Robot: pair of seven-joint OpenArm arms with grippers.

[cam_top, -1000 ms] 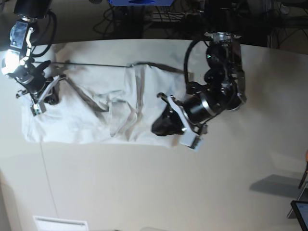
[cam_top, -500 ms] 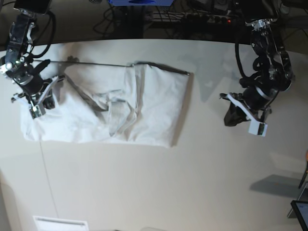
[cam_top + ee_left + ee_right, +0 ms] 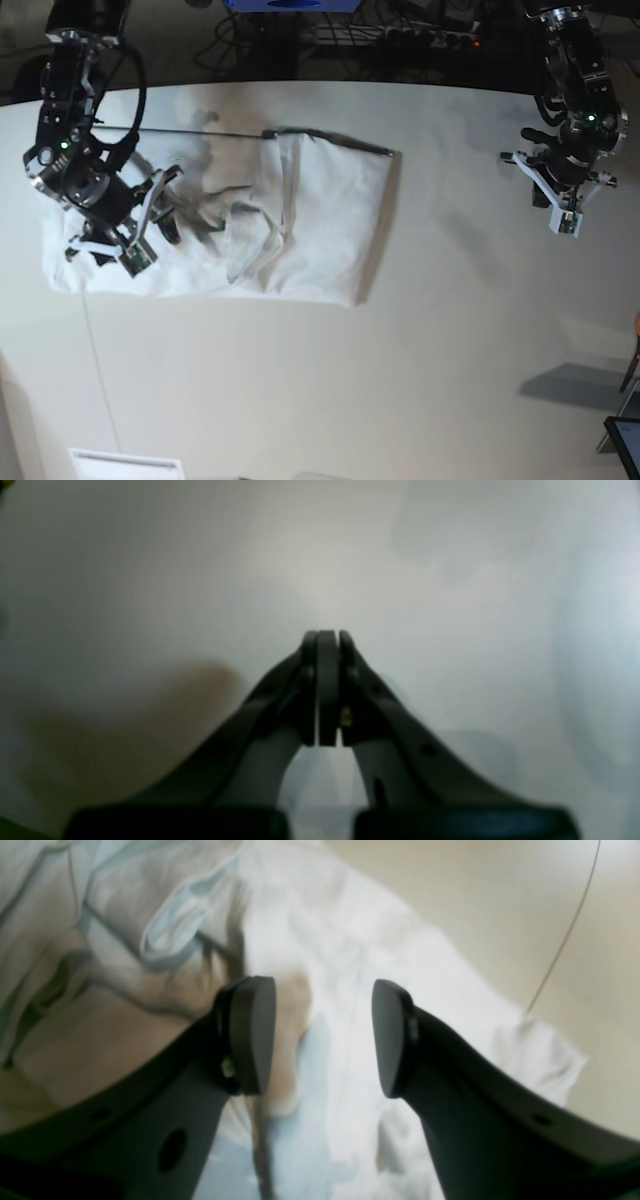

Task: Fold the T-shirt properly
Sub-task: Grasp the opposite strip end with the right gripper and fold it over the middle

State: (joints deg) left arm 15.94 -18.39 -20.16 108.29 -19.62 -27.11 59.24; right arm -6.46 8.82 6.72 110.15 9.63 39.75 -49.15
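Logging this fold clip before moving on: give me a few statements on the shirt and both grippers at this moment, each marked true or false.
1. The left gripper is shut with nothing between its pads. True.
2. The right gripper is clamped on the T-shirt. False: its jaws stand apart above the cloth, holding nothing.
3. The left gripper is over bare tabletop, apart from the T-shirt. True.
4. The T-shirt lies spread flat, sleeves out. False: it is folded into a wrinkled band.
5. The T-shirt hangs off the table edge. False: it rests wholly on the tabletop.
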